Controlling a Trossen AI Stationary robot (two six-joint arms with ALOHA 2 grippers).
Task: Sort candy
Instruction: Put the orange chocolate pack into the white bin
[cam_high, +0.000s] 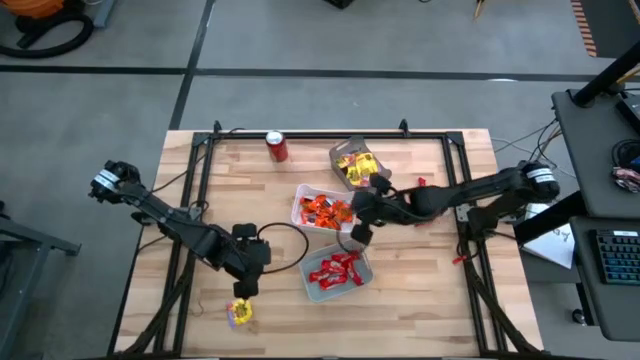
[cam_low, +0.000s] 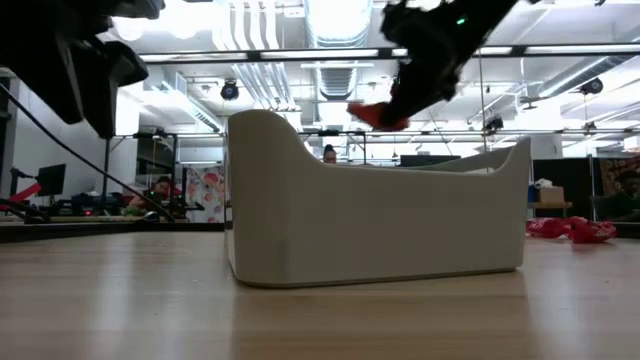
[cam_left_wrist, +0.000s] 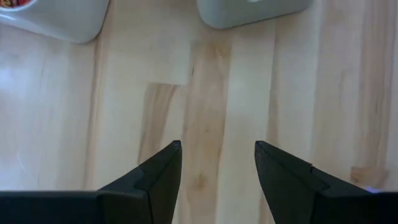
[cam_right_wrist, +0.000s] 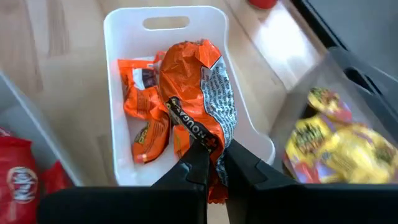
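I see the right gripper (cam_right_wrist: 211, 163) fingers pinched on an orange candy (cam_right_wrist: 198, 87) above the white tray (cam_right_wrist: 186, 18), frame centre. Left gripper (cam_left_wrist: 217, 163) fingers half open, empty, over bare tabletop (cam_left_wrist: 217, 93), lower left.

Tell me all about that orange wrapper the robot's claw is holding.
The orange candy is a crinkled, shiny wrapper with dark print and a silvery inner side showing. The right gripper is pinching its lower end, holding it above the white tray, which already holds more orange sweets. It seems to hang free, touching only the fingers.
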